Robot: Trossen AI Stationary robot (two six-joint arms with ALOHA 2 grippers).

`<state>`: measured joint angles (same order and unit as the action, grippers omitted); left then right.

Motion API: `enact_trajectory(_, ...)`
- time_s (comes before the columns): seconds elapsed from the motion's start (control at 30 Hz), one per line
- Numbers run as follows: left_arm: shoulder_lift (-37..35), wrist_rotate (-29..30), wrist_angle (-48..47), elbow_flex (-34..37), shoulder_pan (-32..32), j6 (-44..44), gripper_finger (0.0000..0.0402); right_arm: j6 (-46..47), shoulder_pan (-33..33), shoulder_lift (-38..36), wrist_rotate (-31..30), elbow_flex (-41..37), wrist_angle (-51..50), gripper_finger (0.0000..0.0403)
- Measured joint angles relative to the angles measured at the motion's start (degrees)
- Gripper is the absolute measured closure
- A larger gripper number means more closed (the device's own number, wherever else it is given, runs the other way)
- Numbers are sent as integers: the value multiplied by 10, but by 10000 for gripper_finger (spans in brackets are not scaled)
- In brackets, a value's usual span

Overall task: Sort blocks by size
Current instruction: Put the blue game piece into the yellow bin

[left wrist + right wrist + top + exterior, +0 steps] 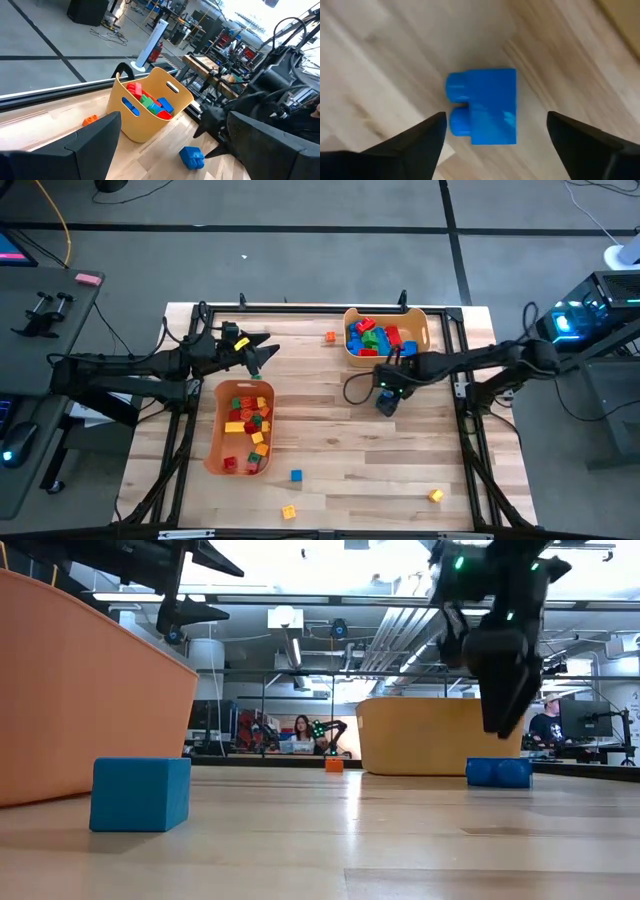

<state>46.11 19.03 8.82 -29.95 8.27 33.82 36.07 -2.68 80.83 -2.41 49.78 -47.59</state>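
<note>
Right gripper (492, 132) hangs over a blue brick (484, 106) lying on its side on the table (400, 465), studs sideways. Fingers spread wide, one to each side of the brick, neither touching it. In the low view the same brick (498, 772) sits on the wood with the gripper (503, 715) above it, a clear gap between fingertips and brick. From above, this spot is just in front of the rear bin (434, 330), which holds red, blue and green bricks (the larger kind, from the look of them).

Left gripper (257, 350) waits near the far end of the front bin (213, 435), fingers spread, holding nothing. That bin holds small red, yellow and orange bricks.

Loose bricks on the table:
- small orange one (330, 337) just left of the rear bin
- small blue cube (296, 475) near the front edge, beside the front bin
- yellow one (289, 511) at the front edge
- yellow one (436, 496) toward the front right

Left wrist view shows the rear bin (145, 122) with the blue brick (192, 157) on the wood beside it, the right arm (260, 100) above.
</note>
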Motion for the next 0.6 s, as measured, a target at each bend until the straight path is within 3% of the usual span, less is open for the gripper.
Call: enact_trajectory(0.6, 0, 15, 0, 0, 0, 20, 51, -19, -2, 116, 5, 2, 24, 53)
